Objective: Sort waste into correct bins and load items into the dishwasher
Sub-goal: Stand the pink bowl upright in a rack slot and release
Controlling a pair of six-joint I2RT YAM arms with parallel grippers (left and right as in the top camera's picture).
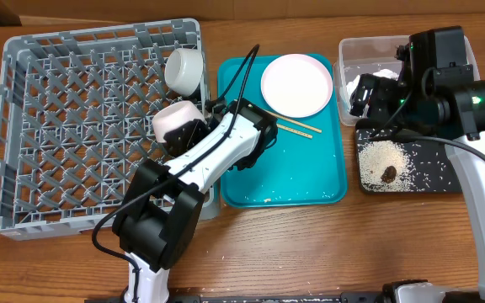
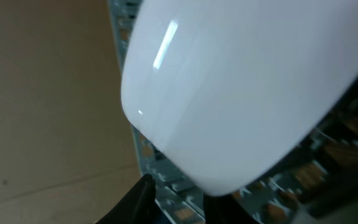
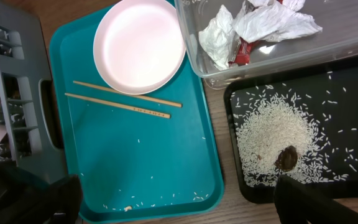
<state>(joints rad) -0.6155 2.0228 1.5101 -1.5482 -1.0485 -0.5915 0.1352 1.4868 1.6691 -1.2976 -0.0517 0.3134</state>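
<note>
One plate (image 1: pixel 297 84) and two chopsticks (image 1: pixel 297 127) on teal tray (image 1: pixel 293 181); two bowls (image 1: pixel 183 71) left of it, one just released by left gripper (image 1: pixel 194 133); right gripper (image 1: pixel 367 99) spread.

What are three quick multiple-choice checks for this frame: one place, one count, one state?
1. The pink plate lies:
A. in the grey rack
B. on the teal tray
C. in the clear tub

2. The chopsticks on that tray number:
A. four
B. one
C. two

3. The left gripper is:
A. shut on the white bowl
B. open and empty
C. shut on a wrapper

Answers:
1. B, the right wrist view shows the plate on the tray's teal floor.
2. C, two thin sticks lie side by side just beside the plate.
3. B, the bowl fills the left wrist view but the fingers are opening with nothing between them.
</note>
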